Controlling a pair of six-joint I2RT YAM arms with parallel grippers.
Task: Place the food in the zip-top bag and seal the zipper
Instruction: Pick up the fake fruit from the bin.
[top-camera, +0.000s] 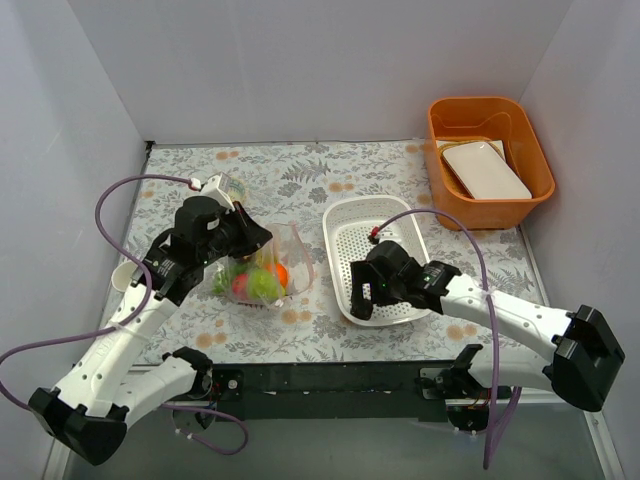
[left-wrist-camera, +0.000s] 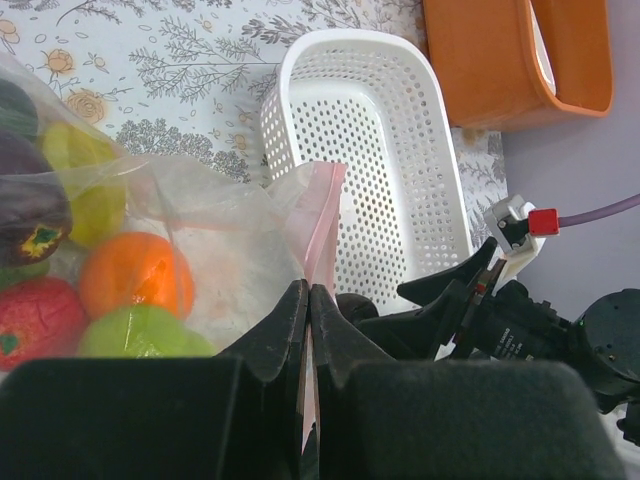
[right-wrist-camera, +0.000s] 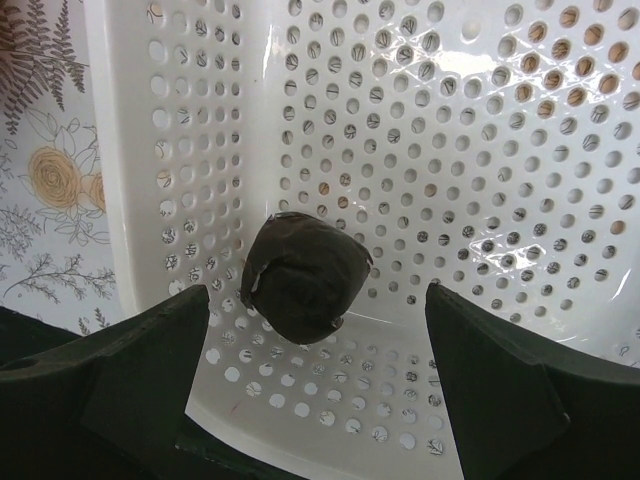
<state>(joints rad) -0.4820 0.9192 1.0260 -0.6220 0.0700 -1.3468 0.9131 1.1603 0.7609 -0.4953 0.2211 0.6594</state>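
Observation:
The clear zip-top bag (top-camera: 285, 262) lies left of centre holding several fruits: an orange (left-wrist-camera: 135, 275), a red apple (left-wrist-camera: 40, 315), a green pear (left-wrist-camera: 140, 338) and a dark purple plum (left-wrist-camera: 30, 210). My left gripper (left-wrist-camera: 308, 292) is shut on the pink zipper strip (left-wrist-camera: 325, 210) at the bag's mouth; in the top view the left gripper (top-camera: 262, 238) is over the bag. One dark round fruit (right-wrist-camera: 300, 275) lies in the white perforated basket (right-wrist-camera: 450, 150). My right gripper (right-wrist-camera: 318, 300) is open just above it, one finger on each side, apart from it.
The white basket (top-camera: 372, 232) stands right of the bag, with my right gripper (top-camera: 362, 293) at its near end. An orange bin (top-camera: 437, 130) holding a white tray (top-camera: 487, 170) sits at the back right. Grey walls enclose the flowered table.

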